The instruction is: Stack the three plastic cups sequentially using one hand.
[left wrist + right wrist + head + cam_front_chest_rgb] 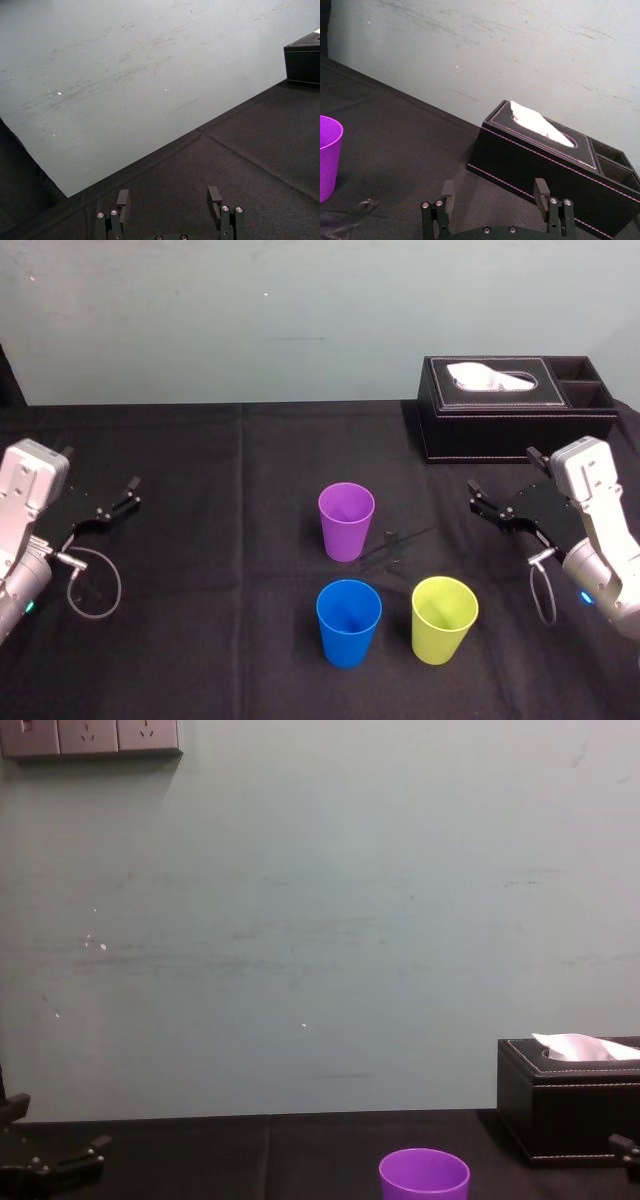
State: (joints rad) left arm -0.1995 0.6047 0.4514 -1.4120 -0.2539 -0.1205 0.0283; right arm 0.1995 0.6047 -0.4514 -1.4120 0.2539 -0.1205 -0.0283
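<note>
Three cups stand upright and open-mouthed on the black-clothed table (pixel 200 640), each on its own with cloth showing between them and none inside another. The purple cup (pixel 346 521) is the farthest back of the three, about mid-table. The blue cup (pixel 348 622) stands nearer the robot, almost straight in front of the purple one. The yellow-green cup (pixel 444 619) is beside the blue one on its right, level with it.

The left gripper (pixel 169 196) hovers over the left side of the table, well away from the cups, its fingers spread wide with nothing between them. The right gripper (pixel 494 186) hangs over the right side, between the yellow-green cup and the tissue box (pixel 515 405), touching neither. Its fingers are also spread and hold nothing. From its wrist camera the purple cup shows off to one side and the tissue box lies ahead.

The tissue box is black with pale stitching and sits at the back right of the table. A white tissue pokes up from its slot, and two small open compartments sit at its right end. Behind the table is a pale green wall (pixel 320 920) with a row of sockets (pixel 90 735) high on the left.
</note>
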